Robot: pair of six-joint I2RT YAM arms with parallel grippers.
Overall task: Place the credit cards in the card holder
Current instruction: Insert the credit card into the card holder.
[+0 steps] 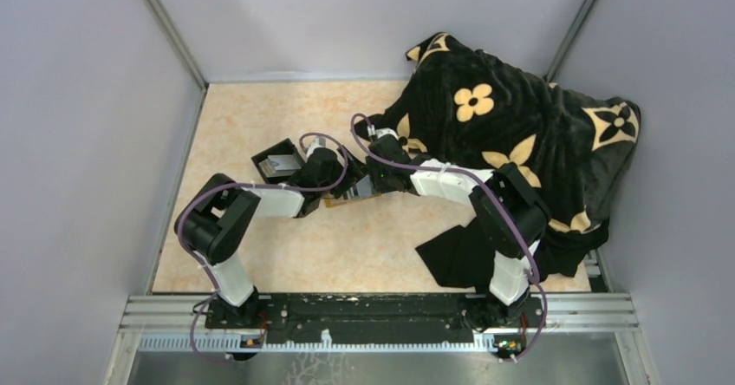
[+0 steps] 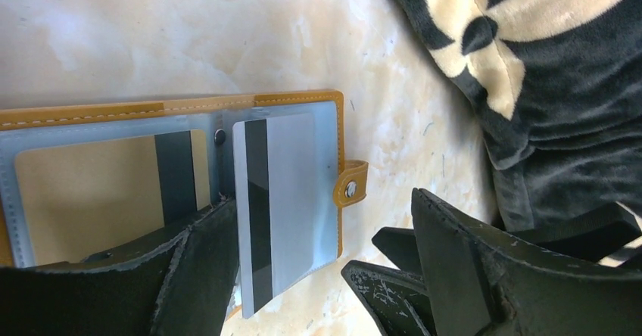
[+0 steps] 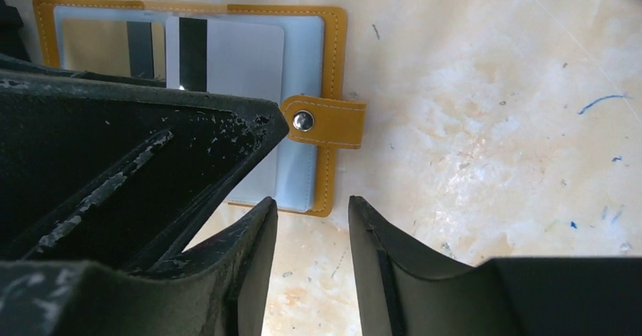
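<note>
The card holder lies open on the table, orange-tan with clear pockets. A golden-tan credit card sits in its left pocket. A silver credit card with a black stripe is at the right pocket, one end poking past the holder's edge. My left gripper is open, its fingers straddling the silver card without pinching it. My right gripper hovers just off the holder's snap-tab side, jaws apart with only bare table between them. From above, both grippers meet over the holder.
A black open box stands just left of the left gripper. A black blanket with tan flowers covers the right side of the table and reaches close to the right arm. Grey walls enclose the workspace.
</note>
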